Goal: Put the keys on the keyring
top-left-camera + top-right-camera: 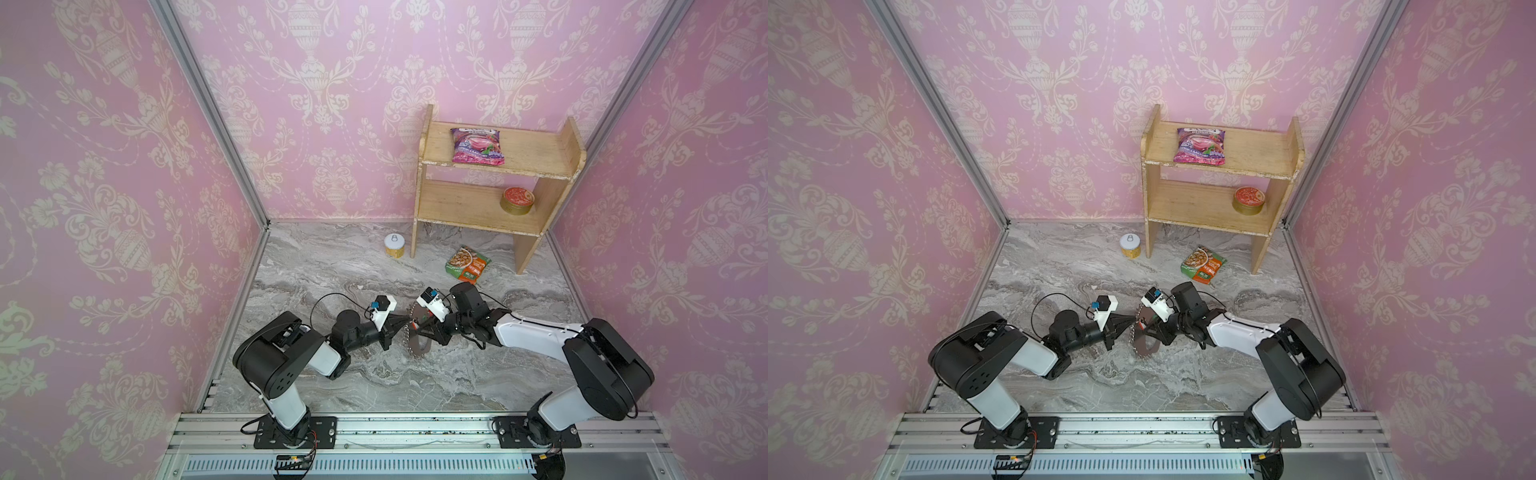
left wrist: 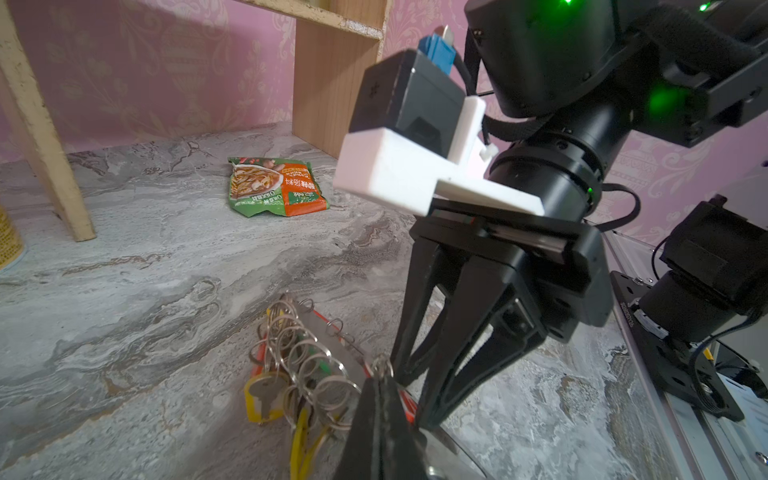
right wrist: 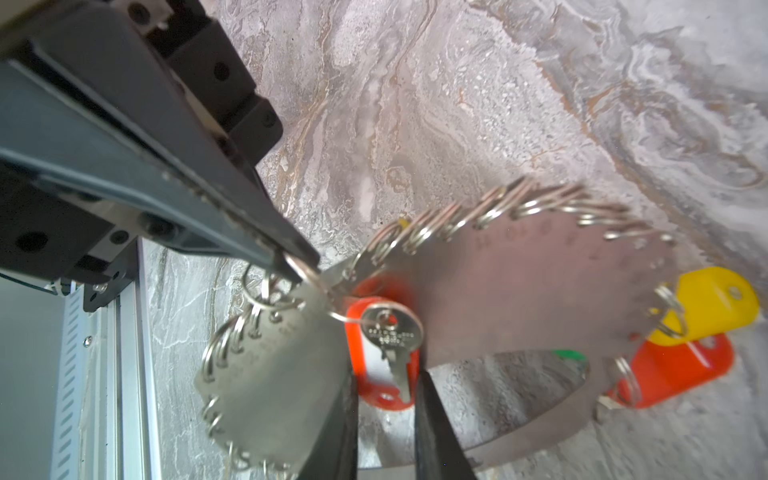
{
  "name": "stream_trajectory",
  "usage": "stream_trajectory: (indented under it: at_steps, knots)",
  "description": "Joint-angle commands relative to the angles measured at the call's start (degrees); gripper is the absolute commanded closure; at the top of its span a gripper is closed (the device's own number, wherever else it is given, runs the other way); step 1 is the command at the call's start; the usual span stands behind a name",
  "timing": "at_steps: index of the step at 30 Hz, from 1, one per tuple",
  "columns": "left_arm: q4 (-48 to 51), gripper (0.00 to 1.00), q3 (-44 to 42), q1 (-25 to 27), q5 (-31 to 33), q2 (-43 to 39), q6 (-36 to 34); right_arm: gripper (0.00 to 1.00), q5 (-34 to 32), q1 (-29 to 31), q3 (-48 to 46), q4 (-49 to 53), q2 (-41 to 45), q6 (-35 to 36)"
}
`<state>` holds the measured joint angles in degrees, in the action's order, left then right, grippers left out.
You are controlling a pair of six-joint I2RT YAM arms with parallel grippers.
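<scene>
The keyring, a grey-brown band [image 1: 417, 347] [image 3: 519, 291] edged with small silver rings [image 2: 299, 353], is held up over the marble table between both arms. My left gripper [image 2: 380, 376] [image 1: 409, 321] is shut on one small ring at the band's edge. A silver key on a red tag [image 3: 384, 390] hangs from that ring. In the right wrist view the tag fills the gap between my right gripper's [image 3: 386, 374] [image 1: 417, 328] fingers, which are shut on it. Other keys' tags hang by the band: yellow [image 3: 715, 303], orange-red [image 3: 673, 374], and green [image 3: 569, 355], mostly hidden.
A wooden shelf [image 1: 494, 208] at the back right holds a purple snack bag [image 1: 478, 145] and a red-lidded tin [image 1: 517, 199]. A white-lidded can [image 1: 395, 245] and a green-orange packet [image 1: 467, 264] lie on the table near it. Pink walls enclose three sides.
</scene>
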<state>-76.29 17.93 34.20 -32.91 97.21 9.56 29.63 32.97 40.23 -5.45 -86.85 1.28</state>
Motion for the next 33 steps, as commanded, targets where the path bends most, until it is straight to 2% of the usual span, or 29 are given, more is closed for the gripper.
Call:
stream_trajectory:
  at_steps: [1, 9, 14, 19, 24, 27, 33]
  knots:
    - [-3.10, 1.00, 0.05, 1.04, -3.75, -1.01, -0.10, 0.88, -4.51, -0.28, -0.57, 1.67, 3.06, -0.90]
    - [-3.03, 1.00, 0.26, 1.04, -4.01, -0.76, 0.08, 0.91, -13.44, 1.30, 0.95, 7.97, 6.12, 2.08]
    - [-3.07, 1.00, 0.27, 1.03, -4.14, -0.71, -0.06, 1.00, -10.10, 1.47, 0.87, 8.05, 6.63, 1.91]
    - [-3.05, 1.00, 0.37, 1.00, -4.43, -0.37, 0.04, 1.00, -6.11, 1.57, 0.59, 7.41, 7.36, 1.24]
    - [-3.02, 1.00, 0.62, 1.22, -4.76, -0.19, 0.11, 1.00, -1.99, 1.57, 2.41, 5.09, 3.21, -0.15]
    - [-2.99, 1.00, 0.18, 1.24, -4.40, -0.51, -0.09, 1.00, -3.07, 1.57, 2.75, 4.39, 2.18, -0.81]
    - [-2.20, 1.00, 0.08, 1.27, -4.10, -0.54, -0.35, 1.00, -10.50, 1.40, 3.09, 9.74, 6.59, 1.96]
